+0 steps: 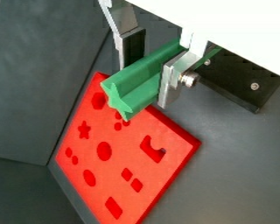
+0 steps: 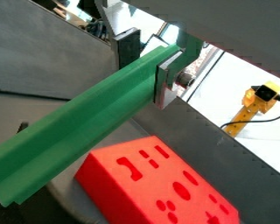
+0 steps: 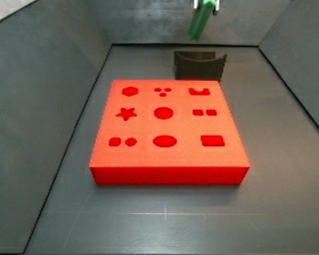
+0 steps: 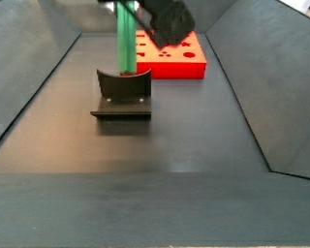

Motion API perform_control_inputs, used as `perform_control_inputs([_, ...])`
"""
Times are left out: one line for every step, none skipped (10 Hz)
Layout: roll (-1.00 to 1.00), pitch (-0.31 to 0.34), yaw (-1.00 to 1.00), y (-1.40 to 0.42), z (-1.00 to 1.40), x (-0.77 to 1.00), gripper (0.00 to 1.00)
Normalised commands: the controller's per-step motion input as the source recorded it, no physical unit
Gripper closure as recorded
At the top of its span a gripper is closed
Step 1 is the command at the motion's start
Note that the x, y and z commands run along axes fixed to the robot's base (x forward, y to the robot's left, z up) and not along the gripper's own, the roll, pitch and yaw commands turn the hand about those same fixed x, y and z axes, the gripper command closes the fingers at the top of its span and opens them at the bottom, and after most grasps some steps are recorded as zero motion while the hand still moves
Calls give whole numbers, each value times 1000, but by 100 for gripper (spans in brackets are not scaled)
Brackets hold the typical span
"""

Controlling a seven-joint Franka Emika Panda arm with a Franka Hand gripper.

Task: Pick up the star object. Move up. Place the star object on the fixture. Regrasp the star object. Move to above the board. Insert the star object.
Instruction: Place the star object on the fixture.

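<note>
Pick-up and lift judged done: green star object (image 2: 84, 122) is clamped between closed gripper (image 1: 166, 77) plates above fixture (image 4: 121, 95); placing, regrasp, insertion into board (image 3: 166, 129) remain.

Gripper (image 1: 157, 68) up above the floor, silver fingers (image 1: 173, 80) clamped on the green star object (image 1: 137, 81), a long ridged bar pointing down toward the red board (image 1: 129, 150). Board flat on dark floor, cut with shaped holes: a star hole (image 1: 83, 131), circles, squares. Dark fixture (image 1: 243, 80) just beside the gripper, apart from the board.
</note>
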Motion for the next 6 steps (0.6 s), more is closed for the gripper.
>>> perform_control_inputs([-181, -113, -95, 114, -1000, 109, 100])
perform_control_inputs([-151, -112, -68, 108, -1000, 115, 100])
perform_control_inputs([-113, -117, -26, 100, -1000, 120, 100])
perform_control_inputs([-99, -122, -6, 86, -921, 112, 100])
perform_control_inputs([-86, -102, 17, 58, -679, 86, 100])
perform_control_inputs([-81, -93, 26, 48, -566, 79, 100])
